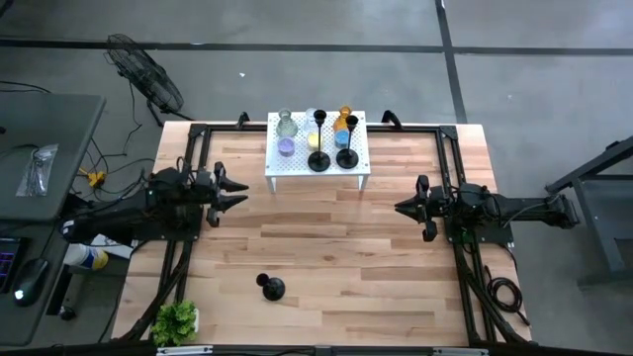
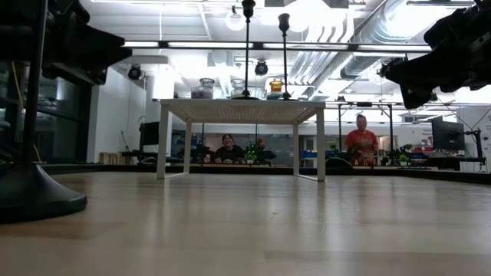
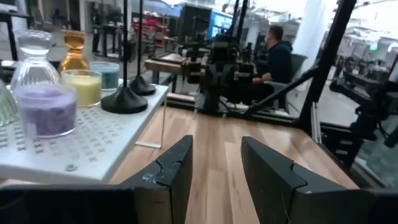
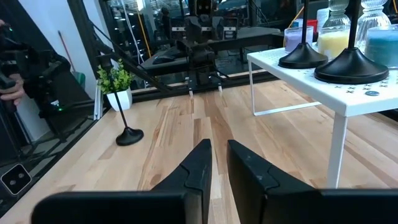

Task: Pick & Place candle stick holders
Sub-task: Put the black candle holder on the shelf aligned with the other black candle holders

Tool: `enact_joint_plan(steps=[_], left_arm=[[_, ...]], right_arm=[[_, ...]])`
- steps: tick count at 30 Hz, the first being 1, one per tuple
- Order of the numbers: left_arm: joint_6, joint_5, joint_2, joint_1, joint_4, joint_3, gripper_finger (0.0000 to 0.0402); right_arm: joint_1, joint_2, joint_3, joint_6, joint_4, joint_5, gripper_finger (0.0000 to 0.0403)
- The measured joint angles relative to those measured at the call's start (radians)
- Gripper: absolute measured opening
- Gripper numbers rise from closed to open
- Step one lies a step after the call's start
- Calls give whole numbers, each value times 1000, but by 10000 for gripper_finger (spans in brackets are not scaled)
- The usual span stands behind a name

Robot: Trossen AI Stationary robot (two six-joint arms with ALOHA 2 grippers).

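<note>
Two black candle stick holders [image 1: 318,158] [image 1: 347,155] stand by their round bases on the white perforated stand [image 1: 297,170] at the table's far side. Beside them are several glass cups, among them purple [image 3: 45,109], yellow [image 3: 82,86] and amber [image 3: 74,53]. A third black holder [image 1: 270,288] stands upright on the table near the front, left of centre; it also shows in the right wrist view [image 4: 129,134]. My left gripper [image 1: 237,190] is open and empty at the left. My right gripper [image 1: 401,208] is at the right, empty, its fingers a narrow gap apart [image 4: 219,155].
A small green plant [image 1: 176,319] in a white pot stands at the table's near left corner. The stand's thin legs [image 4: 339,149] rise from the table between the arms. Bare wood lies between the two grippers. People sit in the room beyond the table.
</note>
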Motion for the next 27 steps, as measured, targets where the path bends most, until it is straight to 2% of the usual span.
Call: enact_joint_plan(steps=[4, 11, 14, 18, 21, 27], left_arm=[[44, 70, 85, 0, -32, 51, 134], [140, 298, 310, -15, -47, 155, 134], [181, 359, 382, -68, -75, 169, 134], [171, 392, 432, -196, -71, 174, 134], [170, 334, 454, -323, -73, 175, 134], [18, 56, 565, -556, -27, 175, 134]], right_arm=[[0, 0, 0, 0, 0, 0, 42], [0, 0, 0, 0, 2, 0, 42], [0, 0, 0, 0, 2, 0, 42], [0, 0, 0, 0, 2, 0, 42], [0, 0, 0, 0, 2, 0, 42], [0, 0, 0, 0, 3, 0, 42]])
